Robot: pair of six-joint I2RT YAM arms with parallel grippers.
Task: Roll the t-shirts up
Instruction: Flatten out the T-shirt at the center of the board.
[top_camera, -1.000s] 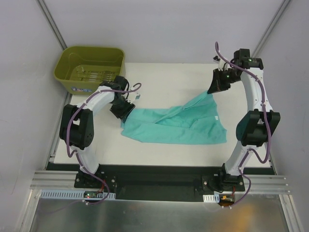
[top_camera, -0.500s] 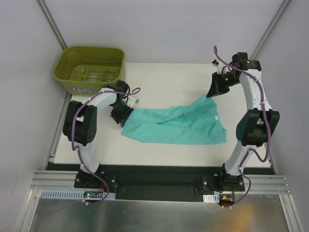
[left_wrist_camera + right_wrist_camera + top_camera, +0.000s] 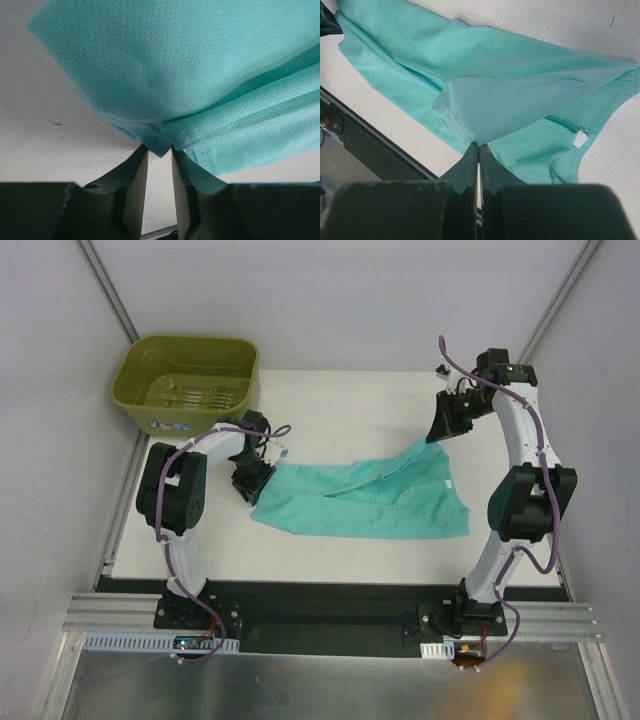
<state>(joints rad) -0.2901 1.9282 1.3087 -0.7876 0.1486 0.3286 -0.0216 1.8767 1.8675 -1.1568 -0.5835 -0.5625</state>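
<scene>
The t-shirt (image 3: 200, 75) is thin matt mesh-knit cloth, the table (image 3: 340, 400) smooth matt white, the tub (image 3: 185, 380) glossy plastic.

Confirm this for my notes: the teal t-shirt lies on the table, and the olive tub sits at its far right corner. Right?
No: the top external view shows the olive tub at the far left corner. The teal t-shirt does lie on the table.
</scene>
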